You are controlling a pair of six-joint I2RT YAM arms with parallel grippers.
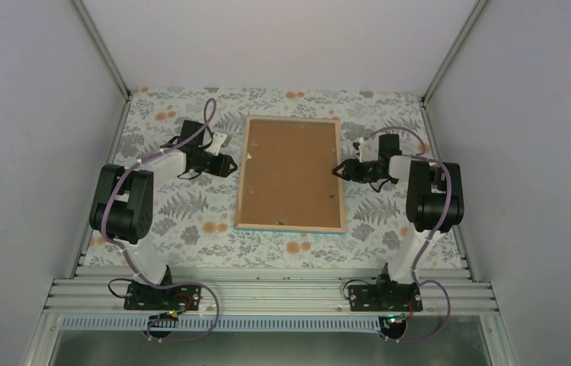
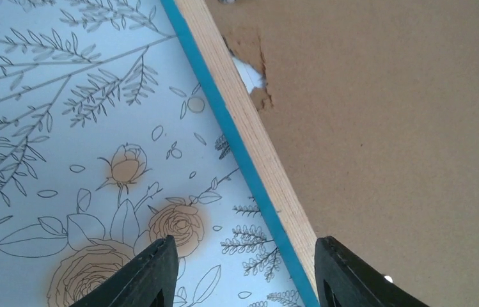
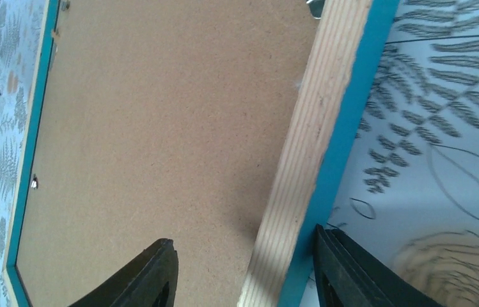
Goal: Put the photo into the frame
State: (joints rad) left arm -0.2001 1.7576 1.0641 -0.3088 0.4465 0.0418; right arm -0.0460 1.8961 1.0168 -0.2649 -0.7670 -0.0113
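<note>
frame (image 1: 241, 171) (image 2: 252, 137) (image 3: 313, 128): thin rectangular picture frame, teal-blue outer edge, light wood-grain back. Flat and back-up at middle of table, long sides running away from arm bases, between the 2 grippers.

backing board (image 1: 290, 171) (image 2: 384, 160) (image 3: 160, 128): plain brown fibreboard rectangle, seated inside frame rails, filling the opening. Small torn notch at its left edge.

photo: not made out as such. White scrap (image 2: 249, 73) visible through the torn notch, under the board; cannot tell whether that is the print's back.

left gripper (image 1: 225, 165) (image 2: 246, 243): black, 2 fingers, spread wide, nothing held. Low over the table, just beside frame's left long rail, a little farther than mid-length. From left wrist view, 1 finger over cloth, 1 over board side, rail running between them ahead of the tips. Contact with rail: cannot tell.

right gripper (image 1: 341, 169) (image 3: 246, 243): same build, fingers wide apart, nothing held. At frame's right long rail, roughly opposite left gripper. From right wrist view, 1 finger on board side, 1 on cloth side, rail lined up between. Contact: cannot tell.

tablecloth (image 1: 190, 206): pale cloth, grey fern and orange rose print, under frame and both grippers.

metal tab (image 3: 34, 184): small, silver, at inner edge of frame's far rail in right wrist view, on the board.
</note>
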